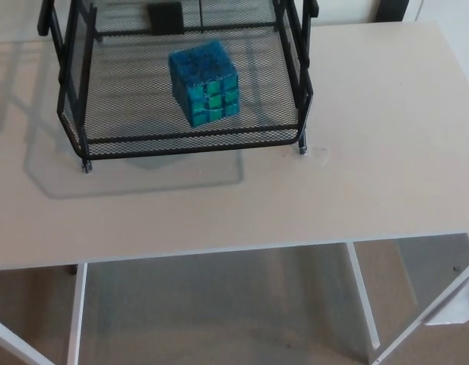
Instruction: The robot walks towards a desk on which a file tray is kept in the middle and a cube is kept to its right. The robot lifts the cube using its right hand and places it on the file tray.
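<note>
A blue and green puzzle cube rests inside the black wire-mesh file tray, on its mesh floor, slightly right of the tray's middle and tilted. The tray stands on the pale desk top, toward the back and left of centre. Neither of my hands shows in the head view.
The desk's front edge runs across the lower part of the picture, with white frame legs and floor beneath. A dark object stands behind the tray. The tray's raised side frames stand up on the left and right.
</note>
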`<state>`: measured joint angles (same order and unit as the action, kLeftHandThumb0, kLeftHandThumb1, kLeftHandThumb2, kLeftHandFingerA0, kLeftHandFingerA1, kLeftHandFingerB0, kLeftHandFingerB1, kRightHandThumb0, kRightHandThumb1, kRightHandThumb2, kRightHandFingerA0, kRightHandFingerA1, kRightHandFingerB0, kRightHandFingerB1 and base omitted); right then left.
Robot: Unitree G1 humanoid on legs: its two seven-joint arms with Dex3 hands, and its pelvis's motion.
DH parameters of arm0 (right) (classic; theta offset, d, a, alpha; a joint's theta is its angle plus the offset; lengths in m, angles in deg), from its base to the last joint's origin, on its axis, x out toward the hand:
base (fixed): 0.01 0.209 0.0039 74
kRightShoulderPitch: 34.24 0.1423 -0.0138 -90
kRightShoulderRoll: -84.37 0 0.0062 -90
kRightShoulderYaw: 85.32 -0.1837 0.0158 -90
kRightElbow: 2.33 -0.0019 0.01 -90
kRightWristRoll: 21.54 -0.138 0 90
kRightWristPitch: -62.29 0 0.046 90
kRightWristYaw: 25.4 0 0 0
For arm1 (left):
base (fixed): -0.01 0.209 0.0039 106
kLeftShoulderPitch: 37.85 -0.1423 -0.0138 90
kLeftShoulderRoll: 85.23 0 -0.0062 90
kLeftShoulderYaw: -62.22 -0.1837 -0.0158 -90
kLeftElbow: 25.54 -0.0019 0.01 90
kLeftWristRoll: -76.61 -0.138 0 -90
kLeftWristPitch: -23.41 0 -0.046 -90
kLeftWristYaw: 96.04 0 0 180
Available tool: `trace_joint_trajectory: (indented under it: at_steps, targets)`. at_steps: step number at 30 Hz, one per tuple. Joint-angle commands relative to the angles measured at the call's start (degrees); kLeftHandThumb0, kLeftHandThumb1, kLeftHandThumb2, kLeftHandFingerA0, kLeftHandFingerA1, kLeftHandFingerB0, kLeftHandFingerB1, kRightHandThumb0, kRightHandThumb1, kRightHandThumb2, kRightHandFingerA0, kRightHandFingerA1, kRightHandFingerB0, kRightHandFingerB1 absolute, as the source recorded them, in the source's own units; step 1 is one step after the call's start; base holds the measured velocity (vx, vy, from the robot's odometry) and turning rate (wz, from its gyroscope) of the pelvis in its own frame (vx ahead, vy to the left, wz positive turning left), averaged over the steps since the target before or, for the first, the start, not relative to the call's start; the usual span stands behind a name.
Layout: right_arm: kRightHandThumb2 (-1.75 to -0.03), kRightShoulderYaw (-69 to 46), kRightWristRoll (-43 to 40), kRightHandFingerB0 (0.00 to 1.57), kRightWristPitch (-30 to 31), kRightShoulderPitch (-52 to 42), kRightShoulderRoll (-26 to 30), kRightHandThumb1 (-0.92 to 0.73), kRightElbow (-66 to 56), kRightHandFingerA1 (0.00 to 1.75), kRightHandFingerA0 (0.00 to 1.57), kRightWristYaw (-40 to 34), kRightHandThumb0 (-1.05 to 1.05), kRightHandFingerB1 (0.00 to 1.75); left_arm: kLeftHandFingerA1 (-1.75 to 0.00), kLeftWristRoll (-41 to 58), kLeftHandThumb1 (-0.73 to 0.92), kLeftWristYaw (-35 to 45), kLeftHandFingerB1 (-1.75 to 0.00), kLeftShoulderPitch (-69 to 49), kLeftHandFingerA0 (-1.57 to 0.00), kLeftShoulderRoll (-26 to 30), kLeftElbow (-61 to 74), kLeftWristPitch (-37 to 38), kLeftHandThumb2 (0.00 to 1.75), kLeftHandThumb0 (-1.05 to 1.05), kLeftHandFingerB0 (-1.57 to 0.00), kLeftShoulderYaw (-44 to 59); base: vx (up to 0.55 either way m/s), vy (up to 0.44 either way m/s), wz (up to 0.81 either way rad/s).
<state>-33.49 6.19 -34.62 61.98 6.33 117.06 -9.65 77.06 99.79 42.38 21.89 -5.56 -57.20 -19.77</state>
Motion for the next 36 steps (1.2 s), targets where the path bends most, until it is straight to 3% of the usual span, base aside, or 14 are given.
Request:
trace_joint_trajectory:
  at_steps: [1,2,3,4,5,7,8,9,15,16,19,24,25,36]
  targets:
    - [-1.14,-23.82,-17.72,0.00,22.45,-12.00,-11.73,-0.83,7.09,0.54,0.17,-21.38,-0.98,0.22,-0.97,0.71,0.74,0.19,-0.84,-0.51,-0.44,1.13,-1.00,-0.29,0.73,-0.96,-0.24,1.45,0.00,0.000,0.00]
    - [-0.86,-18.43,-11.37,0.00,23.12,-15.58,-11.49,-0.56,5.38,1.08,0.57,-19.56,-0.34,0.00,-1.05,1.01,0.71,0.42,-0.90,-0.52,-0.42,1.04,-1.01,-0.16,0.75,-0.95,-0.20,1.70,0.00,0.000,0.00]
    - [-0.76,-15.82,-7.51,0.00,25.92,-18.89,-12.39,-0.69,2.58,1.03,0.49,-16.40,-0.42,0.00,-0.90,1.37,0.53,0.69,-0.77,-0.33,-0.48,0.90,-1.17,-0.38,1.02,-0.98,-0.25,2.02,0.00,0.000,0.00]
    - [-0.64,-21.04,-12.88,0.00,28.44,-17.04,-13.37,-0.81,2.20,1.23,0.67,-16.19,-0.68,0.00,-0.99,0.94,0.72,0.44,-0.86,-0.28,-0.46,0.95,-1.08,-0.44,0.74,-0.96,-0.29,1.64,0.00,0.000,0.00]
    - [-0.62,-21.59,-13.83,0.00,28.86,-17.02,-13.62,-0.68,1.86,1.25,0.54,-15.24,-0.54,0.47,-1.04,0.87,0.71,0.58,-0.93,-0.24,-0.42,1.10,-0.74,-0.40,0.74,-1.00,-0.23,1.57,0.00,0.000,0.00]
    - [-0.77,-25.84,-21.76,0.26,30.36,-16.80,-14.07,-0.54,1.43,1.56,0.90,-7.96,-0.32,0.75,-1.00,1.07,0.70,0.89,-0.87,-0.16,-0.44,1.27,-0.13,-0.76,0.73,-0.99,-0.25,1.68,0.00,0.000,0.00]
    - [-0.83,-28.80,-24.99,0.66,32.58,-16.64,-14.89,-0.55,0.04,1.57,1.22,-6.72,-0.44,1.39,-1.00,0.99,0.71,0.98,-0.87,-0.40,-0.45,1.27,-0.18,-0.19,0.71,-1.00,-0.26,1.62,0.00,0.000,0.00]
    - [-0.74,-28.05,-23.76,0.75,33.14,-17.66,-16.11,-0.53,-2.22,1.19,1.11,-6.47,-0.39,0.81,-1.04,0.15,0.70,0.52,-0.92,-0.16,-0.40,1.45,-0.37,-0.08,0.74,-0.98,-0.26,0.91,0.00,0.000,0.00]
    - [-0.57,-19.22,-18.37,0.61,22.17,-18.69,-10.08,-0.58,11.96,1.04,0.73,-1.78,-0.46,0.66,-0.92,0.42,0.52,0.75,-0.79,0.08,-0.48,1.43,-0.58,-0.30,1.03,-0.98,-0.30,1.18,0.00,0.000,0.00]
    - [-0.85,-15.37,-15.86,0.40,19.88,-18.73,-9.08,-0.43,14.47,0.68,0.26,-0.80,-0.59,0.64,-0.97,1.81,0.74,1.79,-0.83,0.45,-0.41,1.14,-0.99,-1.26,0.72,-0.95,-0.25,2.41,0.00,0.000,0.00]
    - [-0.94,-2.09,-5.33,0.03,10.90,-18.70,-3.98,-0.54,23.87,0.55,0.03,-4.60,-0.84,0.37,-0.97,1.88,0.76,1.56,-0.85,0.71,-0.45,0.82,-1.44,-1.22,0.73,-0.97,-0.28,3.16,0.00,0.000,0.00]
    - [-0.91,6.66,-6.64,0.00,5.45,-15.18,0.23,-0.48,32.07,0.35,0.00,2.32,-0.76,0.34,-0.89,2.04,0.55,2.61,-0.77,0.70,-0.44,0.96,-0.33,-2.08,1.03,-1.00,-0.24,3.63,0.00,0.000,0.00]
    - [-0.61,9.76,-3.11,0.25,3.66,-17.82,0.47,-0.71,30.10,0.65,0.32,-2.80,-0.88,0.47,-0.98,1.51,0.77,2.64,-0.84,0.62,-0.41,1.08,-0.30,-1.93,0.71,-0.99,-0.22,3.15,0.00,0.000,0.00]
    - [-1.01,23.83,-7.00,0.02,4.29,-17.43,5.38,-0.60,28.47,0.22,0.00,1.58,-0.96,0.26,-0.96,0.07,0.74,2.63,-0.83,0.71,-0.40,1.61,-1.30,-0.89,0.70,-0.99,-0.26,1.95,0.00,0.000,0.00]
